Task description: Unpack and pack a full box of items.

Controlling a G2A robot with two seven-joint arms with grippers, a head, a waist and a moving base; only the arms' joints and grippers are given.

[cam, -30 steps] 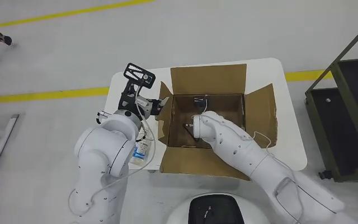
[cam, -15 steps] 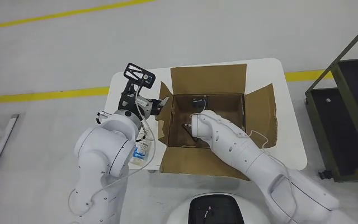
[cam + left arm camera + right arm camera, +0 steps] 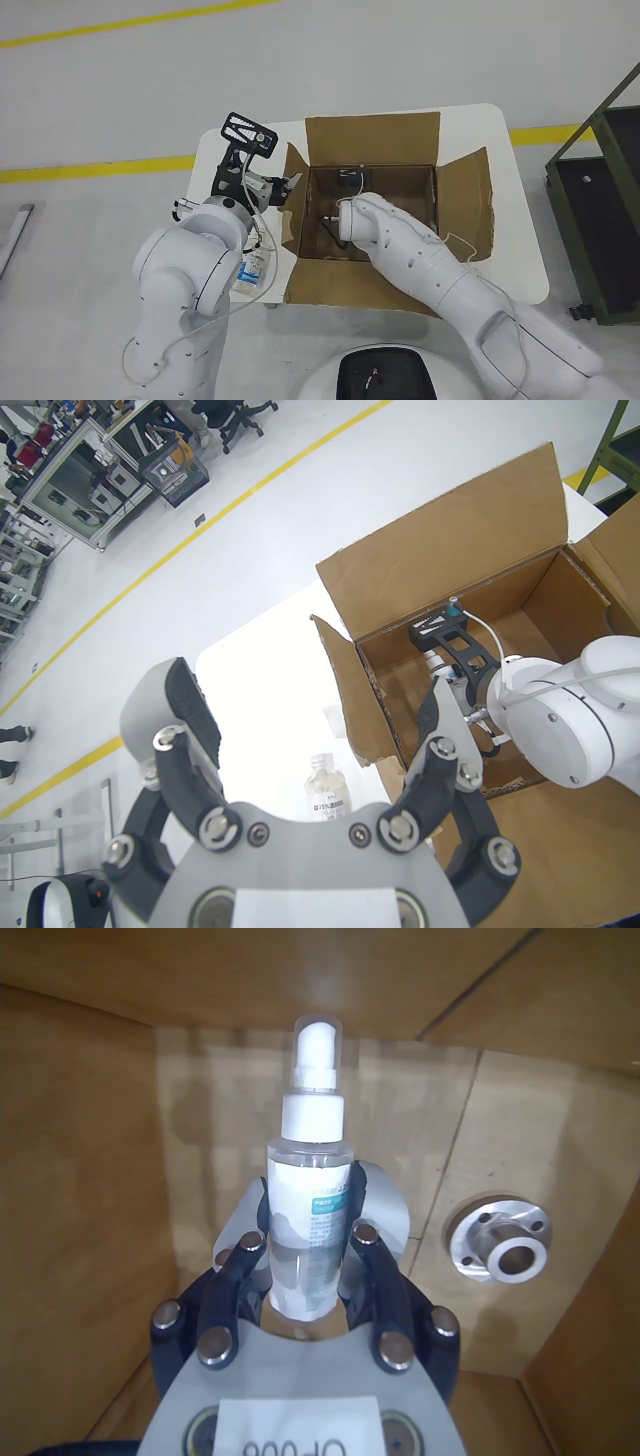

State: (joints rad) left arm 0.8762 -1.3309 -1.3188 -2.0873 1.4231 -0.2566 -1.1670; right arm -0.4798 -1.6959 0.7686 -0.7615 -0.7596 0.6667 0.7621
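- The box (image 3: 372, 135) stands open on the table (image 3: 520, 220), all flaps folded out.
- The right gripper (image 3: 311, 1193) is down inside the box. Its jaws are closed snugly on the body of a spray bottle (image 3: 307, 1168), one finger on each side of the label.
- The spray bottle lies along the gripper's axis, cap pointing away from the wrist at bare cardboard. I cannot tell whether it touches the box.
- A metal flange (image 3: 500, 1238) lies on the cardboard inside, near the spray bottle but apart from it.
- A second bottle (image 3: 327, 785) lies on its side on the table outside the box, near its torn corner.
- The left gripper (image 3: 315, 705) hangs over the table beside the box, jaws spread wide and holding nothing.
- Progress, as I judge it: partway. One item is out, one is in, and one is in the grip. Whether this is unpacking or repacking I cannot tell.
- What is left either way is the flange and the table bottle, then probably the flaps.
- Room inside is tight. The walls stand close around the right wrist, so straight up looks like the safest path.
- The nearest hazards look to be the box rim and the ragged flap beside the left gripper.
- The open strip of table beside the box is narrow, and the second bottle already lies there.
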